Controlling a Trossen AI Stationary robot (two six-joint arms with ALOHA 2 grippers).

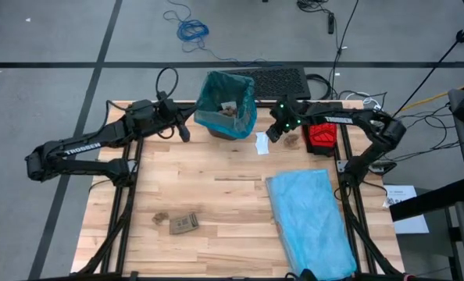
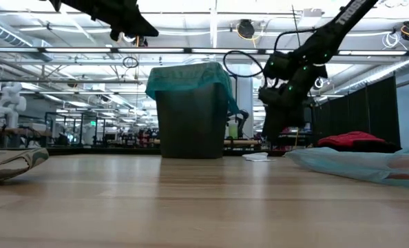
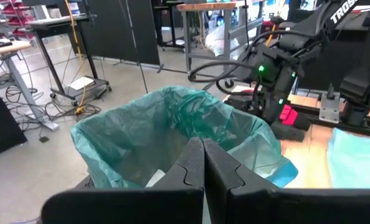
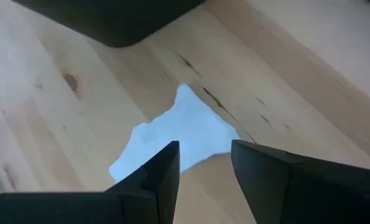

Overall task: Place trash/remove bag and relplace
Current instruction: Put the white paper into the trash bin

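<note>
While the right gripper [image 4: 203,165] hangs low over the white scrap [image 4: 172,134], its fingers stand partly apart with nothing between them.

The scrap lies flat on the wooden table [image 1: 216,203], just beside the bin lined with the teal-green bag [image 1: 226,105], which already holds brown wads. The left gripper [image 3: 202,163], fingers pressed together and empty, hovers by the bin's other side. 1 tan card [image 1: 183,224] and 1 wad lie near the front edge; the pale blue bag [image 1: 308,218] covers the right front, leaving the middle open.
</note>
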